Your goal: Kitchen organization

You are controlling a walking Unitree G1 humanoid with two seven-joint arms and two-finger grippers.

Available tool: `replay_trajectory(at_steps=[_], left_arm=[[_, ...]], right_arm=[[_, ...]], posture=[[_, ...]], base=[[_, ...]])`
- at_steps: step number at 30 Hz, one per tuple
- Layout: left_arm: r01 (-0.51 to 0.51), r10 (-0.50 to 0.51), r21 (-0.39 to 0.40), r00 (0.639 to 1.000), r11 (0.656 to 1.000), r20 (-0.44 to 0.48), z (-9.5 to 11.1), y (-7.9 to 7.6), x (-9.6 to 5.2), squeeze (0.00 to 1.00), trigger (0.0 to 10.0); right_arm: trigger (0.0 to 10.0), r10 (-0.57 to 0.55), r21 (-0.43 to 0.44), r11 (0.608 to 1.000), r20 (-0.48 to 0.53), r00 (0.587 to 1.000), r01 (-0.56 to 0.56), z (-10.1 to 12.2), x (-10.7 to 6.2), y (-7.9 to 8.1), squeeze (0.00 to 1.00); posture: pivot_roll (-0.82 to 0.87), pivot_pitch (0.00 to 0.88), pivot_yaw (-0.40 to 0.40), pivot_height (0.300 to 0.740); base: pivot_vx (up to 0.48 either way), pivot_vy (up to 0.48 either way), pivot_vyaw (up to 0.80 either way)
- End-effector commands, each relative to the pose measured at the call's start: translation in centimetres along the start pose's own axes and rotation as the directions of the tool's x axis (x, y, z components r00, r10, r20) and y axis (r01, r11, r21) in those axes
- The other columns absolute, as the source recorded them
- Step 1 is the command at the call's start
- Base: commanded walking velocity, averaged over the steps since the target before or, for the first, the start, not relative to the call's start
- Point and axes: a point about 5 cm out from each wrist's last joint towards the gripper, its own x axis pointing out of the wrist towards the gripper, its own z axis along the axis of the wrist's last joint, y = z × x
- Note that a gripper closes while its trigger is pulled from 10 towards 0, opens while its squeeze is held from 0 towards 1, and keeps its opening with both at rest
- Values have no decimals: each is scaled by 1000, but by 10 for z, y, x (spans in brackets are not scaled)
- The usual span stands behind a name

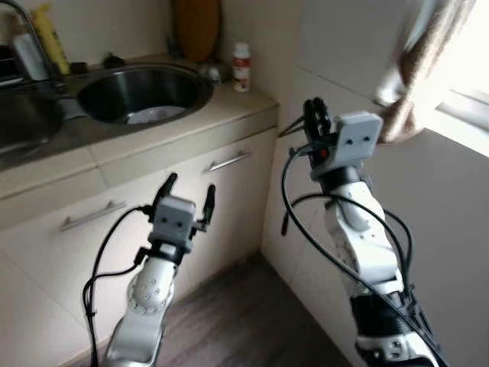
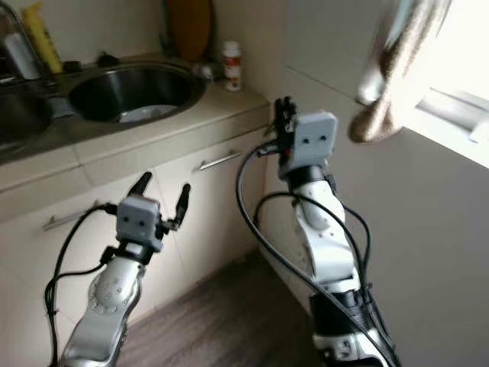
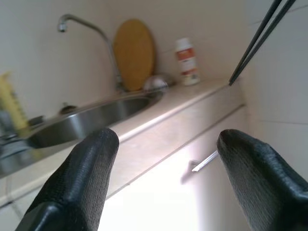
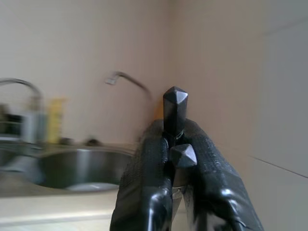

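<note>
Nearest to me, at about seven o'clock in my head view, my left gripper (image 1: 188, 192) is raised in front of the cabinet doors with its two black fingers spread wide and nothing between them; along them my wrist camera looks at a drawer handle (image 3: 204, 161) and the edge of the counter (image 1: 153, 134). At about one o'clock my right gripper (image 1: 315, 116) stands higher, level with the counter's corner, and its fingers are pressed together on a thin dark rod (image 4: 175, 111) with faceted tips, which I take to be a pair of chopsticks, though the blur leaves me unsure. Beyond both arms, at eleven o'clock, the round steel sink (image 1: 145, 92) sits in the counter with something pale lying in its bottom. Past it, at twelve o'clock, a small white bottle (image 1: 241, 66) stands by the wall beside a wooden board (image 1: 196, 27) leaning upright, and a yellow bottle (image 1: 50, 38) stands at ten o'clock by the tap. I judge I am mid-carry, bringing the utensil toward the sink area to put it away. The next move calls for reaching my right arm forward over the counter and choosing a spot to release; no holder is visible from here.
</note>
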Motion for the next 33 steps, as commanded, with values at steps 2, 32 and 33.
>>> replay_trajectory(at_steps=[2,32,33], left_arm=[[22,-22,-13,999,1000,24,5,-9,2,0,10000],[-22,21,15,998,1000,66,11,-2,3,0,10000],[-23,22,16,998,1000,67,11,-2,3,0,10000]], right_arm=[[10000,-19,-11,1000,22,1000,20,7,1,-11,0],[10000,-16,150,989,31,999,11,16,12,-10,0],[10000,-15,150,989,28,999,11,15,12,-9,0]], posture=[[104,0,-40,740],[117,0,-47,740],[117,0,-47,740]], base=[[0,0,800],[45,0,555],[270,0,0]])
